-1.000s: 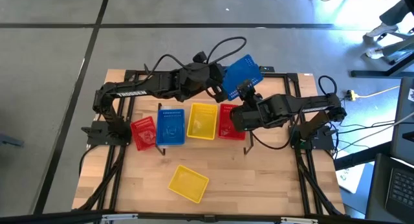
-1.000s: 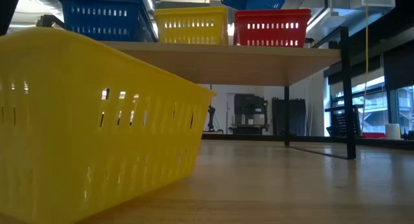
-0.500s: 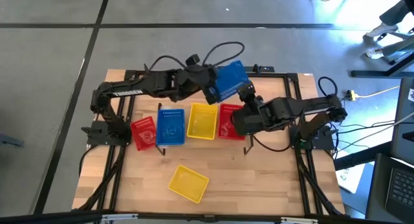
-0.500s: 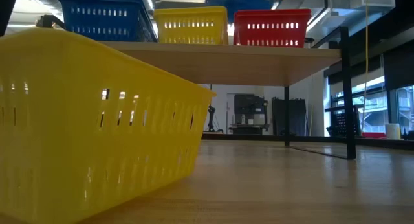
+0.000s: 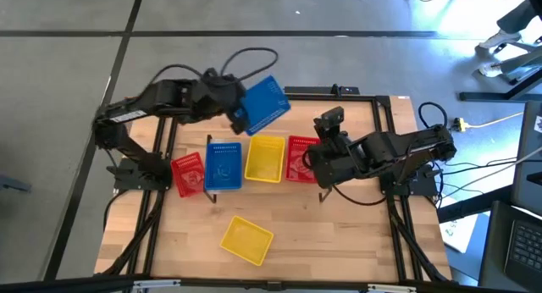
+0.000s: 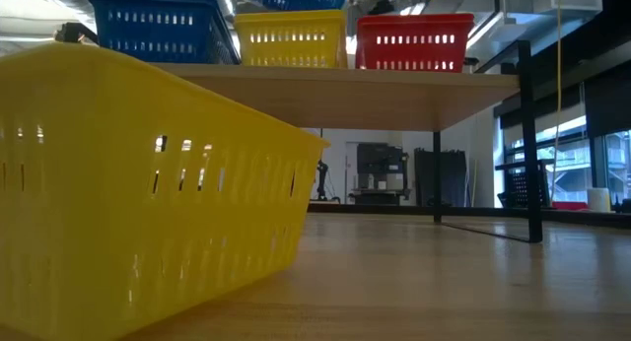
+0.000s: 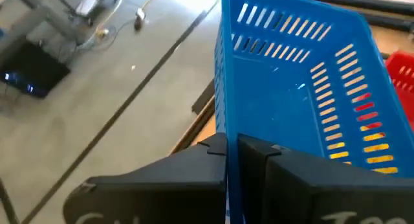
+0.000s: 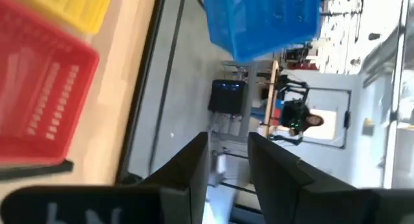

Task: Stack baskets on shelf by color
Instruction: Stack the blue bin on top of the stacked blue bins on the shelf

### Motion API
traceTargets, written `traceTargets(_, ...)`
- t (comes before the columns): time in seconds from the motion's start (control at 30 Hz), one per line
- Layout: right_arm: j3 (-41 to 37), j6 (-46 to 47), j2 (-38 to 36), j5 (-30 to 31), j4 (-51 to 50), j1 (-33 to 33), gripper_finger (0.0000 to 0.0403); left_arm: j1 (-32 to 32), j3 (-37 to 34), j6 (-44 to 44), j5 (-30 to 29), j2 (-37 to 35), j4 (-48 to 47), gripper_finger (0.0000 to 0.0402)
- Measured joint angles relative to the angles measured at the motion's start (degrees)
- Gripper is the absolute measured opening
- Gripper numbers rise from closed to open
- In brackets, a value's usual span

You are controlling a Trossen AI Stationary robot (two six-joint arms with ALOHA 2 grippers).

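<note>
Spanning most of the high view, table [image 5: 339, 242] has bare wood along its near edge, only a loose yellow basket [image 5: 246, 240] lying there, well apart from the shelf. Shelf [image 6: 394, 90] stands mid-table on thin black legs, carrying a blue basket [image 5: 224, 166], a yellow basket [image 5: 265, 158] and a red basket [image 5: 300, 160] in a row, edges just beside each other. Another red basket [image 5: 188, 174] sits tilted just off the shelf's left end. Left gripper [image 7: 231, 149] is raised over the table's far edge, fingers nearly closed, pinching the rim of a tilted second blue basket [image 5: 262, 105], clear of the row. Right gripper [image 8: 228, 156] waits beside the red basket at the shelf's right end, fingers slightly apart, holding nothing.
</note>
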Motion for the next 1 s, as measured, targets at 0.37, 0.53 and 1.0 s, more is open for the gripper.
traceTargets(0.37,5.3,7.9,0.0,-2.7,0.2,0.0,0.0111,-2.2,0.1,-0.5,13.9,-9.4,-16.4,0.0)
traceTargets(0.53,5.5,9.5,0.0,-3.5,3.1,0.0,0.0111,-2.4,0.1,1.5,17.7,-13.1,-19.5,0.0)
traceTargets(1.0,5.4,16.6,0.0,-2.9,3.5,0.0,0.0111,-8.6,-2.8,-49.5,17.2,-14.5,-25.7,0.0)
